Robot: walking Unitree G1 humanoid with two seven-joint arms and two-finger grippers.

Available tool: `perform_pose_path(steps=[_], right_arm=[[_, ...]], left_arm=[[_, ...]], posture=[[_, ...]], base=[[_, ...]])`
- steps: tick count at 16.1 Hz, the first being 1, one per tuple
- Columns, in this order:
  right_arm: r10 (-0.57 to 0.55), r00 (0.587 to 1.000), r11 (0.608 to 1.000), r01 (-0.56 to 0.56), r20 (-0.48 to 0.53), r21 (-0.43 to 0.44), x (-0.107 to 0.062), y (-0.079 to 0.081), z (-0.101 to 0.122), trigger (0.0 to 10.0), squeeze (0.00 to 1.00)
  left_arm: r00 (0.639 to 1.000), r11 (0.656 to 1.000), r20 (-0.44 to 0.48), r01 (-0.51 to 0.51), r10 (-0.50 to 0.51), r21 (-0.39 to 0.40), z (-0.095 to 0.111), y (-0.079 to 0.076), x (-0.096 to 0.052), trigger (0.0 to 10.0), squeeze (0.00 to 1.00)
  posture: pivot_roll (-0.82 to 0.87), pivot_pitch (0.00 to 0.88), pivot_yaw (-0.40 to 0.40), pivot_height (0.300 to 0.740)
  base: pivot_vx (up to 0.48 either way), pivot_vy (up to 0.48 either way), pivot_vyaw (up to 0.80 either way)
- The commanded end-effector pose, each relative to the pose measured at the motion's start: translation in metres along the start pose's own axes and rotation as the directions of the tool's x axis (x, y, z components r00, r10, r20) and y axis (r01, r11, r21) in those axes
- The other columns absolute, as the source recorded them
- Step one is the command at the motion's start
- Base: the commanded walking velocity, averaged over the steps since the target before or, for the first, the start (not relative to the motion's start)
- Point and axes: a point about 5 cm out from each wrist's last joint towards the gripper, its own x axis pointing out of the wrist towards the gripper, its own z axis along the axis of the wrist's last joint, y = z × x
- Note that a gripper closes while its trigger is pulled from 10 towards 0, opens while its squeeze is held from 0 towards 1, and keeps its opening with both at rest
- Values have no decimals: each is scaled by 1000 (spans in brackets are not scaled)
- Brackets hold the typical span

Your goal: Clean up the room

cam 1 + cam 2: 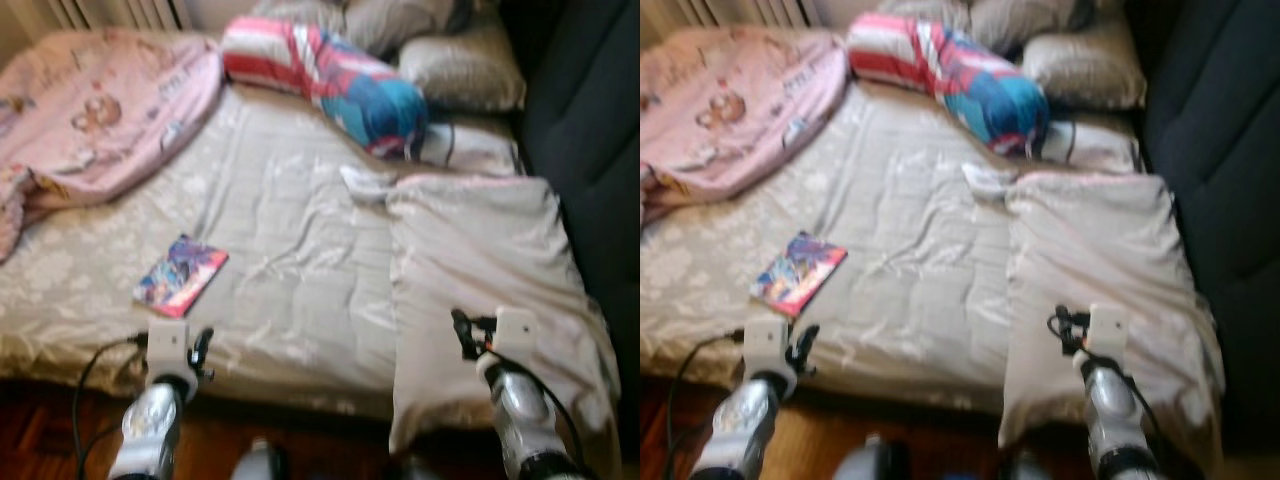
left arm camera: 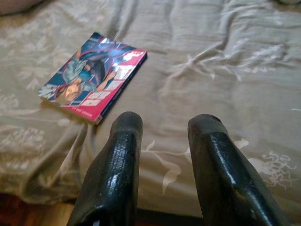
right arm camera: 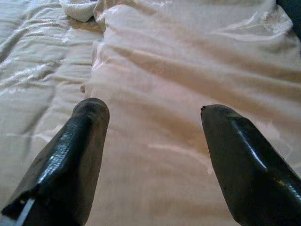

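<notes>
Book [image 1: 181, 275] lies flat on bed [image 1: 290, 260], near left gripper [image 2: 164, 129], fingers parted. Right gripper [image 3: 153, 115] spread wide over beige blanket [image 1: 480, 260].

Left pincer [image 2: 162, 125] fingers apart, over the bed [image 2: 225, 61] near its edge; colourful book [image 2: 94, 75] lies flat on the beige cover just beyond.

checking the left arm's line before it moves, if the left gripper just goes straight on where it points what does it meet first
Most likely the grey bedspread: the open left gripper aims at bare quilt just past the bed's near edge. The colourful book lies off to one side of that line, apart from the fingers. Depth is uncertain.
</notes>
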Motion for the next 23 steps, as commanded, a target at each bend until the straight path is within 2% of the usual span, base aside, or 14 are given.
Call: perform_pose_path(steps=[1,3,4,5,6,8,9,10,11,12,15,19,21,23], right_arm=[[-26,998,1000,27,-53,10,-5,-6,-12,10000,0],[-37,996,999,38,-78,14,-8,-9,-17,10000,0],[-54,990,998,58,-131,28,-12,-13,-27,10000,0],[-55,987,997,61,-149,35,-14,-13,-31,10000,0],[-63,974,996,74,-218,44,-19,-13,-43,10000,0],[-80,928,995,93,-364,18,-38,-14,-73,10000,0],[-93,911,994,111,-401,21,-44,-15,-81,10000,0],[-116,875,986,160,-470,55,-59,-16,-98,10000,0],[-123,849,981,184,-514,70,-69,-15,-108,10000,0],[-120,840,980,185,-529,72,-72,-13,-112,10000,0],[-74,812,986,146,-578,80,-82,6,-126,10000,0],[-64,814,988,134,-578,79,-76,10,-121,10000,0],[-74,822,979,166,-564,114,-72,14,-118,10000,0],[-50,824,983,140,-564,118,-73,19,-120,10000,0]], left_arm=[[999,1000,-51,-15,14,-24,-12,3,-4,10000,0],[995,1000,-95,-15,13,-22,-20,2,-5,10000,0],[984,999,-176,-37,33,-21,-34,4,-9,10000,0],[978,999,-205,-42,37,-19,-38,4,-11,10000,0],[960,998,-275,-54,48,-15,-50,5,-17,10000,0],[913,999,-406,-42,46,18,-74,1,-31,10000,0],[900,999,-434,-37,44,26,-79,0,-35,10000,0],[878,999,-477,-29,40,31,-88,-2,-42,10000,0],[872,999,-488,-25,37,31,-91,-3,-45,10000,0],[871,999,-490,-22,34,30,-92,-5,-45,10000,0],[859,999,-513,13,4,30,-97,-16,-49,10000,0],[850,997,-526,58,-19,59,-96,-22,-45,10000,0],[859,995,-510,78,-31,70,-90,-20,-40,10000,0],[859,994,-512,75,-28,73,-90,-19,-40,10000,0]], posture=[[91,129,18,740],[96,97,12,740],[98,56,6,740],[96,40,6,740],[87,14,4,740],[102,0,-3,740],[105,0,-3,740],[104,0,-1,740],[106,0,1,740],[115,0,1,740],[104,0,16,740],[110,0,27,740],[84,0,48,740],[92,0,41,740]], base=[[0,0,0],[0,0,0],[0,0,0],[0,0,0],[0,0,0],[0,0,0],[0,0,0],[0,0,0],[0,0,0],[0,0,0],[0,0,0],[0,0,0],[0,0,0],[0,0,0]])
